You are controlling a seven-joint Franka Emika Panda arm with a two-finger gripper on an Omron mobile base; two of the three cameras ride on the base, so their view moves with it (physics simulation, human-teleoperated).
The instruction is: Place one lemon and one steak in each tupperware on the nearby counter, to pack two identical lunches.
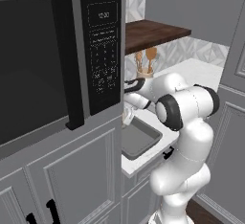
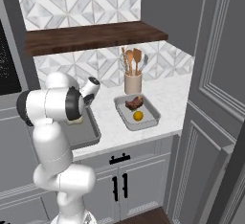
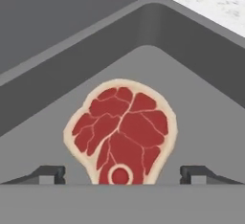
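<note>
steak point(image 3: 123, 132) lies flat in grey tupperware point(image 3: 201, 74), between the parted fingertips point(image 3: 48, 174).

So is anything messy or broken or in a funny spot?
Nothing stands out. The flat red steak lies in the grey tray, the grey container on the white counter holds a steak and a yellow lemon, and nothing is spilled.
</note>
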